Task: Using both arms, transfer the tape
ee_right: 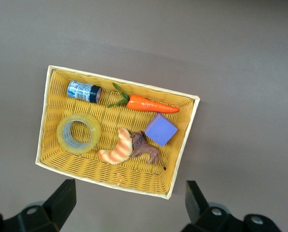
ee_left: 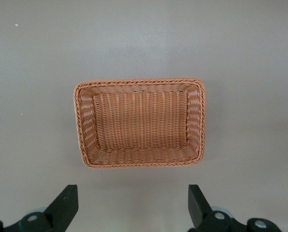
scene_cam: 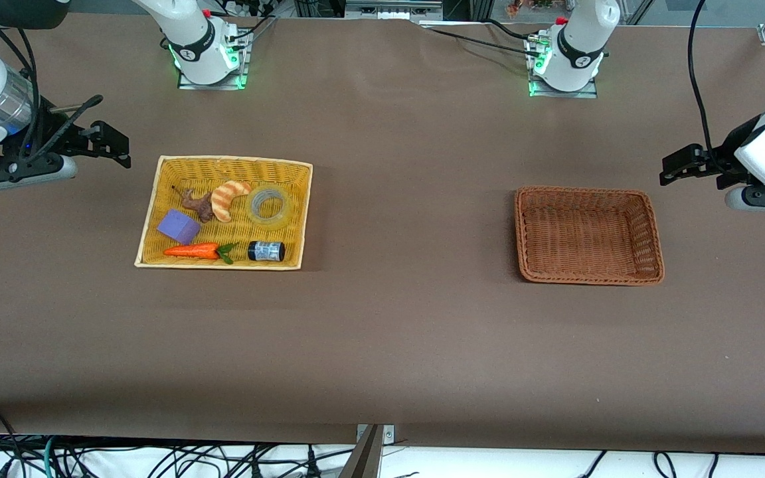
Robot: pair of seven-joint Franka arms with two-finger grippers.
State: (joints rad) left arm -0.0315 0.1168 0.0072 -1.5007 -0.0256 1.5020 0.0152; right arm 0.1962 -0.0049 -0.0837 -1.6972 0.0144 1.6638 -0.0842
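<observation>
The tape (scene_cam: 269,221), a translucent yellowish ring, lies flat in the yellow basket (scene_cam: 223,159) toward the right arm's end of the table. It also shows in the right wrist view (ee_right: 64,135), in the basket (ee_right: 119,82). My right gripper (scene_cam: 115,143) is open and empty, up over bare table beside the yellow basket; its own view (ee_right: 129,200) shows the fingers wide apart. My left gripper (scene_cam: 673,166) is open and empty over bare table beside the empty brown basket (scene_cam: 522,232). Its own view (ee_left: 132,205) looks down on that basket (ee_left: 139,82).
The yellow basket also holds a toy carrot (scene_cam: 193,251), a purple block (scene_cam: 178,226), a croissant (scene_cam: 228,198), a brown toy animal (scene_cam: 198,204) and a black-capped cylinder (scene_cam: 266,251), which lies nearer the front camera than the tape. Brown tabletop lies between the baskets.
</observation>
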